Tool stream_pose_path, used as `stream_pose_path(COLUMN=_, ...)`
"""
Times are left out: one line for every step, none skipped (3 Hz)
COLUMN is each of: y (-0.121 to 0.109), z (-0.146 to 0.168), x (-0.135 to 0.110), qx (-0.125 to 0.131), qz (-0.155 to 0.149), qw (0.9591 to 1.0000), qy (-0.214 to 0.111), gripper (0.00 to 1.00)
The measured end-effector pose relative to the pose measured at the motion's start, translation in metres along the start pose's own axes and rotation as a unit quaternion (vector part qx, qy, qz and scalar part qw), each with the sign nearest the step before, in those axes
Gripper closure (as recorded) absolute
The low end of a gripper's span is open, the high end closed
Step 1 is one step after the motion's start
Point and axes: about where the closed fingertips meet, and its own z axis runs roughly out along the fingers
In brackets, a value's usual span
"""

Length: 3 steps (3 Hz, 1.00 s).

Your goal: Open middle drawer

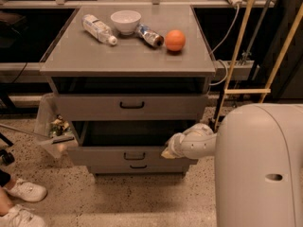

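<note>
Speckled stone floor runs under a grey metal table (128, 56) with three drawers stacked beneath its top. On the top lie a clear plastic water bottle (98, 29) on its side, a white bowl (126, 21), a second small bottle (150, 36) lying down, and an orange (175, 40). A clear bin of scraps (54, 126) stands at the left side, and white sneakers (24, 191) show at the lower left.

The middle drawer (104, 156) stands partly open: its front sits forward of the top drawer (90, 107), with a dark gap of interior showing behind its upper edge. Its black bar handle (134, 156) is free, just above the lowest drawer (156, 169).

The gripper (168, 152) is at the upper edge of the middle drawer's front, right of the handle, reaching in from the robot's white body (260, 169). I cannot tell whether it is clamped on that edge or only resting against it.

The step in hand looks like the pull itself, with the drawer only part way out. The next move probably calls for a straight draw toward the robot, level with the slides. Since the contact is off-centre, the drawer could skew and bind.
</note>
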Motion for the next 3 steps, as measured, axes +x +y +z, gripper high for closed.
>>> stream_pose_path(y=0.001, z=-0.001, x=-0.002, qx=0.000, qz=0.000, qw=1.0000, qy=0.000, gripper=1.00)
stream_pose_path(y=-0.001, z=-0.006, x=0.004, qx=0.005, qz=0.004, qw=1.0000, qy=0.001, gripper=1.00)
stream_pose_path(y=0.006, z=-0.012, x=0.003, qx=0.002, qz=0.006, qw=0.9999, qy=-0.011, gripper=1.00)
